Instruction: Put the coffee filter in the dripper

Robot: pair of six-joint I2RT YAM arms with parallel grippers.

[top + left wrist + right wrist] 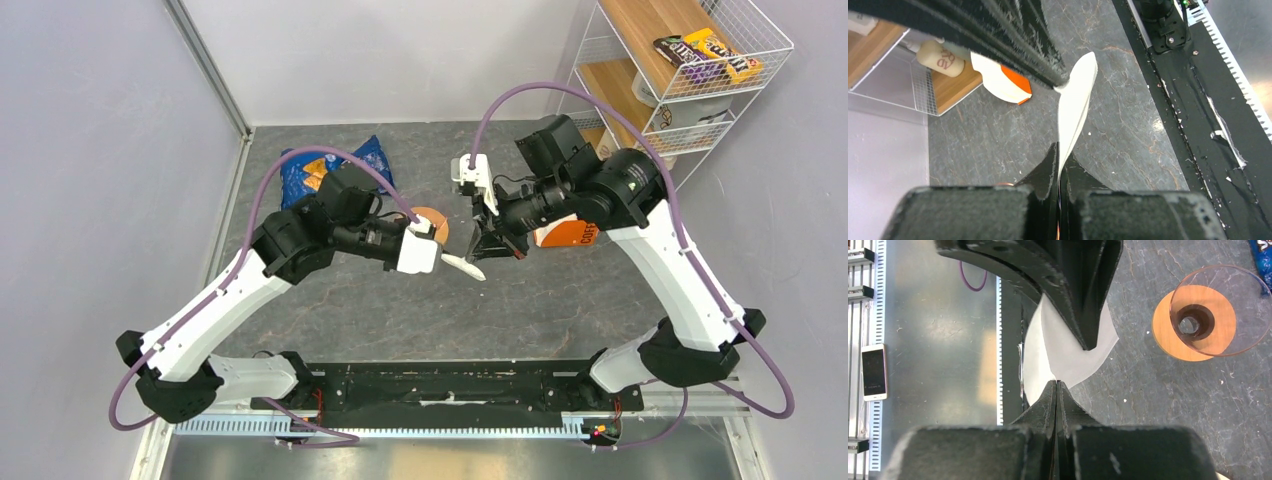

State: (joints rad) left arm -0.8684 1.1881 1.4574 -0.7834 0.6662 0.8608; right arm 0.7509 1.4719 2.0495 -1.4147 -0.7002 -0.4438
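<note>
The coffee filter (pixel 466 266), thin white paper, hangs above the table between both grippers. My left gripper (pixel 441 256) is shut on one end of it; in the left wrist view the filter (pixel 1075 105) runs edge-on out of the closed fingers (pixel 1050 165). My right gripper (pixel 489 250) is shut on the other edge; in the right wrist view the filter (pixel 1068 352) spreads out from the closed fingertips (pixel 1050 395). The dripper (pixel 1168 327), an orange disc with a dark centre, stands on the table beside the filter, with a clear glass rim (pixel 1243 347) overlapping it. It also shows behind the left gripper (pixel 430 218).
An orange-and-white pack (pixel 566 235) lies under the right arm. A blue snack bag (pixel 330 165) lies at the back left. A wire shelf (pixel 690 70) stands at the back right. A black rail (pixel 440 385) runs along the near edge, and a phone (pixel 874 371) lies past it.
</note>
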